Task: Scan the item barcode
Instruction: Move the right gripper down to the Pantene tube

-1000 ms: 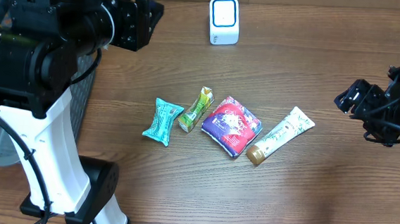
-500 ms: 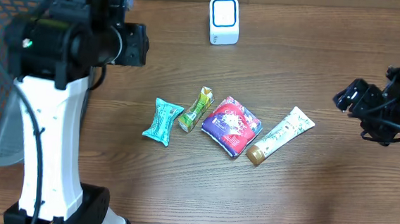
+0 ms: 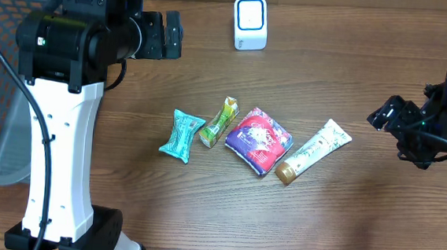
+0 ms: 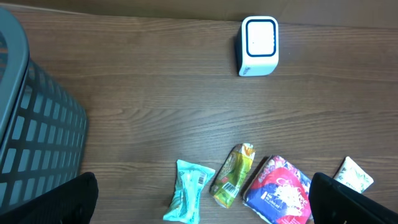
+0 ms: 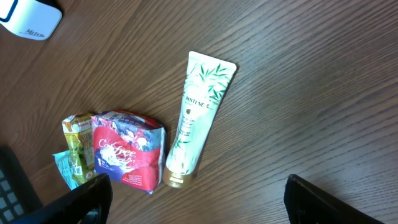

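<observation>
**Both jaws open and empty; the four items lie on the table**

Your left gripper (image 3: 169,34) has its jaws spread wide. In the left wrist view its dark fingers (image 4: 69,200) sit at the bottom corners of the frame with nothing between them. It hangs above the far left part of the table, beside the mesh basket (image 4: 32,127).

Your right gripper (image 3: 385,120) is also parted wide and holds nothing. Its fingers (image 5: 87,198) show at the lower corners of the right wrist view. It hovers off the table at the right side, well apart from the nearest item.

The items lie in a loose row at the middle of the wooden table (image 3: 343,220), between your two arms. From left to right in the overhead view you have a teal packet (image 3: 181,135), a green sachet (image 3: 220,122), a red and purple pack (image 3: 259,140) and a white tube (image 3: 313,152) with a gold cap. The sachet lies just beside the pack, and the tube is close on the pack's other side. The teal packet lies close beside the sachet on the left.

The white scanner (image 3: 250,22) stands at the far edge of the table, beyond the row and touching none of the items.
</observation>
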Available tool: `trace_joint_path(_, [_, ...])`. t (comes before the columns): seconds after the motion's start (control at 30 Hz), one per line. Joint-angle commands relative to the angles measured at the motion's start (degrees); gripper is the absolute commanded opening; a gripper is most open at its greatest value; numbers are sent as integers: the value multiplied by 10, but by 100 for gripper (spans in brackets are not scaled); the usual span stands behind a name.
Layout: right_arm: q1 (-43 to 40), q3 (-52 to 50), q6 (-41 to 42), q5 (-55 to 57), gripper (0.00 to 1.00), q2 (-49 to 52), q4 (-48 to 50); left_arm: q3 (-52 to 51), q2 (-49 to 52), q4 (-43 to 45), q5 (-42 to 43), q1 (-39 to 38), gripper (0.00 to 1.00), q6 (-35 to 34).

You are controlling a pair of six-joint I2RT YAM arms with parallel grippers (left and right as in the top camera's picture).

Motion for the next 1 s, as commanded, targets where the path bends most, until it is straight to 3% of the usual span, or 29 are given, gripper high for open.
trace_joint_path(0.0, [3,-1,3,-5,89,-6,4,-3,3,2,3,0,100,-4])
trace_joint_path(0.43, [20,-30,63,-5,89,-6,46,-3,4,-2,2,0,100,-3])
trace_joint_path(0.83, [97,-250,217,10,86,-6,227,-3,4,-2,2,0,100,-3])
trace_joint_path(0.97, [122,-319,249,6,77,-6,317,-3,4,-2,2,0,100,-3])
